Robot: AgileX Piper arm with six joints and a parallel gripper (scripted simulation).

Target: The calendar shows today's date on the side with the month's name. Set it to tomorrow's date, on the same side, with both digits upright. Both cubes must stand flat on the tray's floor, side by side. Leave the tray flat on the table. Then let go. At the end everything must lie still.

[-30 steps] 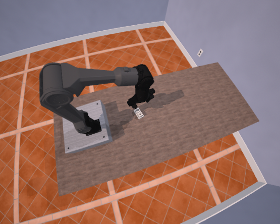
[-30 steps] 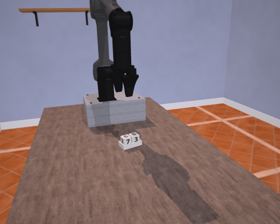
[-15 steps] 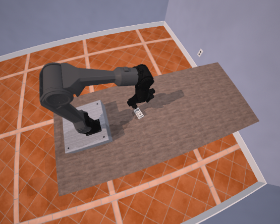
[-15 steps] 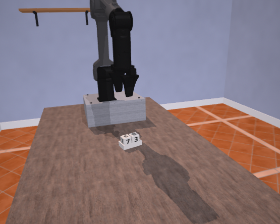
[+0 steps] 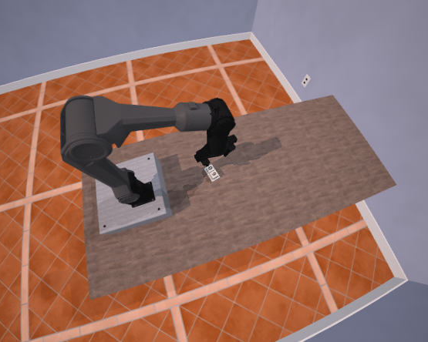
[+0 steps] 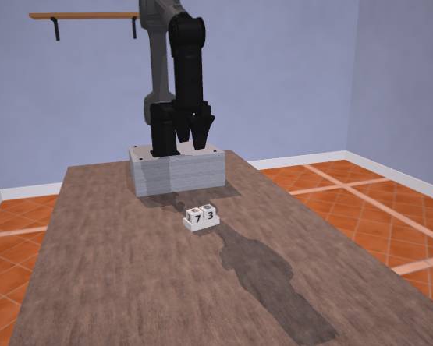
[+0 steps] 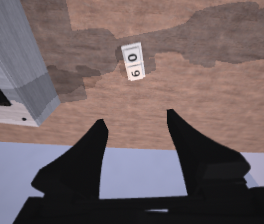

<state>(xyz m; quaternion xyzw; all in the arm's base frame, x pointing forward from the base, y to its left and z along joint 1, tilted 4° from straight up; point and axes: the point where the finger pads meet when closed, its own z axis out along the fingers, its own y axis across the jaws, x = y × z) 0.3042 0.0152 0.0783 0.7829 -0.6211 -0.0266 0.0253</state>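
Note:
A small white tray lies flat on the wooden table and holds two white cubes side by side. In the exterior view the side facing the camera reads 7 on the left cube and 3 on the right cube. The cubes' top faces show 0 and 9 in the top view and in the wrist view. I cannot see a month's name. My gripper is open and empty, high above the table near the tray. It also shows in the wrist view and in the top view.
The arm's grey base block stands on the table behind the tray. The arm's dark shadow runs across the table. A wooden shelf hangs on the back wall.

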